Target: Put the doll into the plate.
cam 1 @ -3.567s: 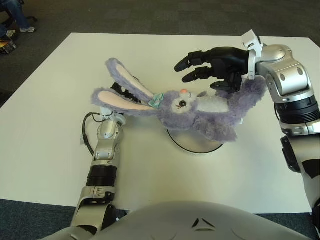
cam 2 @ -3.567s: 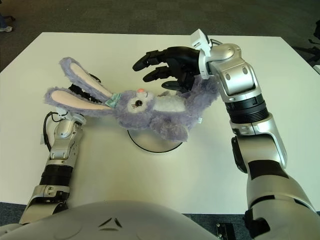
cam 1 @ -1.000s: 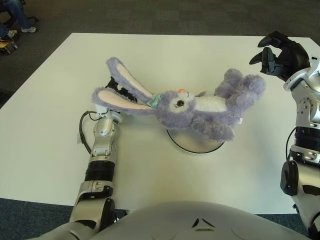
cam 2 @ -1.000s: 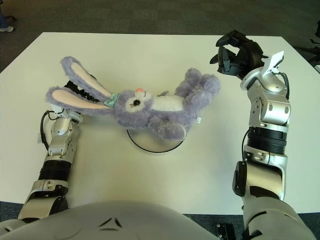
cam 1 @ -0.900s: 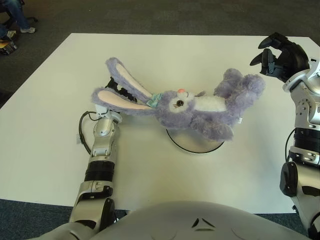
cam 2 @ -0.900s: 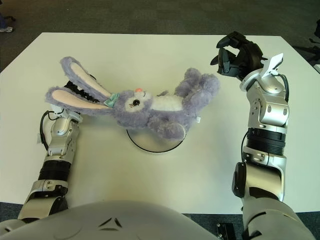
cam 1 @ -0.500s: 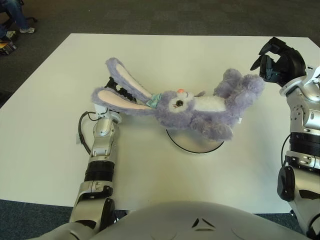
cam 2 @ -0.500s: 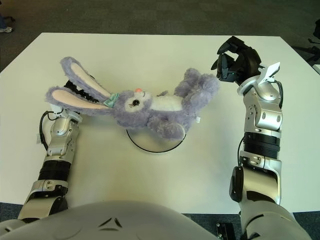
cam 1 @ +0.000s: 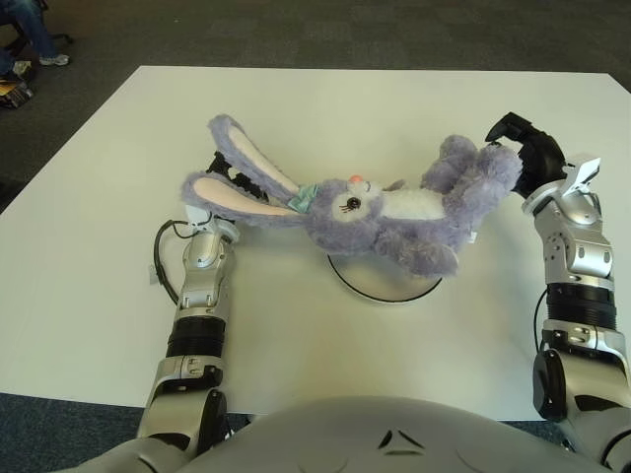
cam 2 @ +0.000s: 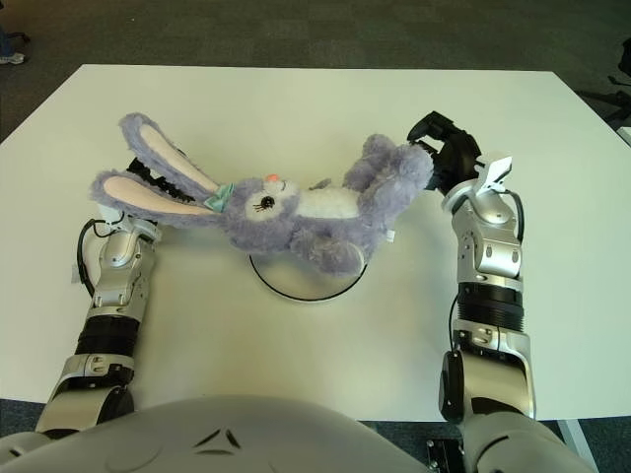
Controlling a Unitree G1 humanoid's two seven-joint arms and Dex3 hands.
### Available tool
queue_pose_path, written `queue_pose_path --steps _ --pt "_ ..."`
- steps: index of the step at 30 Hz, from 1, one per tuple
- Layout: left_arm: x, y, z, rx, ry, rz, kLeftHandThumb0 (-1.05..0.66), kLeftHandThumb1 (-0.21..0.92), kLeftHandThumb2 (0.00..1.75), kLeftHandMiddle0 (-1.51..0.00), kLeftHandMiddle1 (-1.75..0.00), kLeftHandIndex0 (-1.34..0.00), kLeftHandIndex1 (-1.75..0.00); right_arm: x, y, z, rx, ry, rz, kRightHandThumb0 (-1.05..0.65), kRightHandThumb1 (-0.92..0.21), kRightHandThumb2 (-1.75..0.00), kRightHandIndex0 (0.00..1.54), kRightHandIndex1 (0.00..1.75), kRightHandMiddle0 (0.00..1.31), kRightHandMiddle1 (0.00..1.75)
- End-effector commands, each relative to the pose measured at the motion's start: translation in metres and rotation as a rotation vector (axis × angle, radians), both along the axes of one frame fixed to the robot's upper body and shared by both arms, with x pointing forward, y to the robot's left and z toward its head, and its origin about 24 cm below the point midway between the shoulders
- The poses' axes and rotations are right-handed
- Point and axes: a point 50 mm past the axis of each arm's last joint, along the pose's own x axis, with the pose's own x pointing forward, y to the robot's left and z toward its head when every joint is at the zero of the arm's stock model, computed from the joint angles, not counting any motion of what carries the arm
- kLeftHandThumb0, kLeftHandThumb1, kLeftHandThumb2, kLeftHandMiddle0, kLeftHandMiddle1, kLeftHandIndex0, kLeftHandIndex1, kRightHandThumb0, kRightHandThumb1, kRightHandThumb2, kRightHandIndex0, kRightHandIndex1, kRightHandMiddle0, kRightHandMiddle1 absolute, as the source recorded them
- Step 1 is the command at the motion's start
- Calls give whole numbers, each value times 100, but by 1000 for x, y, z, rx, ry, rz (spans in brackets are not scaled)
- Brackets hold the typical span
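- the doll [cam 1: 394, 212], a purple plush rabbit, lies across the middle of the frame, its belly and one arm over the white plate [cam 1: 385, 281], ears reaching to the upper left.
- the left hand [cam 1: 222, 177] sits under the ears at centre left; whether its fingers grip them cannot be told.
- the right hand [cam 1: 521, 148], at the right, has curled fingers just beside the doll's feet, holding nothing clearly.
- judgement: the placing step is nearly done; next, bring the right hand in behind the doll's feet, then draw both hands clear.
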Motion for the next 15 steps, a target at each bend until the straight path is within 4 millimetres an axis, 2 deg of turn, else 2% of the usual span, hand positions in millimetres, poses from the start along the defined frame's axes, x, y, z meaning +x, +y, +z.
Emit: queue_pose_path --steps 1,15 --pt "-7 2 -19 -19 77 22 -40 57 99 -103 -175 -41 -175 -2 4 -3 -2 15 -12 -1 -26 -139 54 175 53 175" --pt "-7 3 -21 -25 86 29 -40 57 99 -103 -175 -41 -175 -4 23 -26 4 9 -70 -1 -21 -145 58 175 57 175"
